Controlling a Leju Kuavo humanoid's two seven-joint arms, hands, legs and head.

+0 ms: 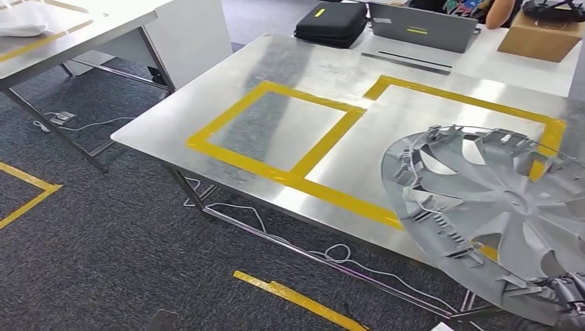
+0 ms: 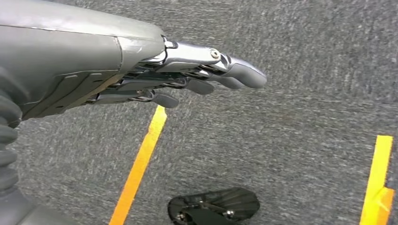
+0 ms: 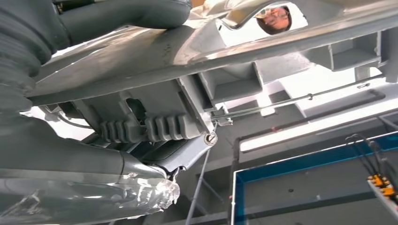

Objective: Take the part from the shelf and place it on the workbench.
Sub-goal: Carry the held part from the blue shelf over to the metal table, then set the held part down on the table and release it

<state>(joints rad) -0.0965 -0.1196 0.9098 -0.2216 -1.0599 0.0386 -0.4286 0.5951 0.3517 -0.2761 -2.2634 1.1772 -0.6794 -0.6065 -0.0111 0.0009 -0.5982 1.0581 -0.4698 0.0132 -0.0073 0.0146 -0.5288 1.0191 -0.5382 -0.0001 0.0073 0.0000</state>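
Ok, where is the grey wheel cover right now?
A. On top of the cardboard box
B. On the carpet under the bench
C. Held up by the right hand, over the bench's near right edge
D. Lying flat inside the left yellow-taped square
C. The wheel cover is tilted above the workbench edge, with the right hand gripping its lower rim; the left taped square has nothing in it.

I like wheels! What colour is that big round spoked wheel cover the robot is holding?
Grey all over. The round plastic spoked wheel cover shows best in the head view, above the shiny metal workbench.
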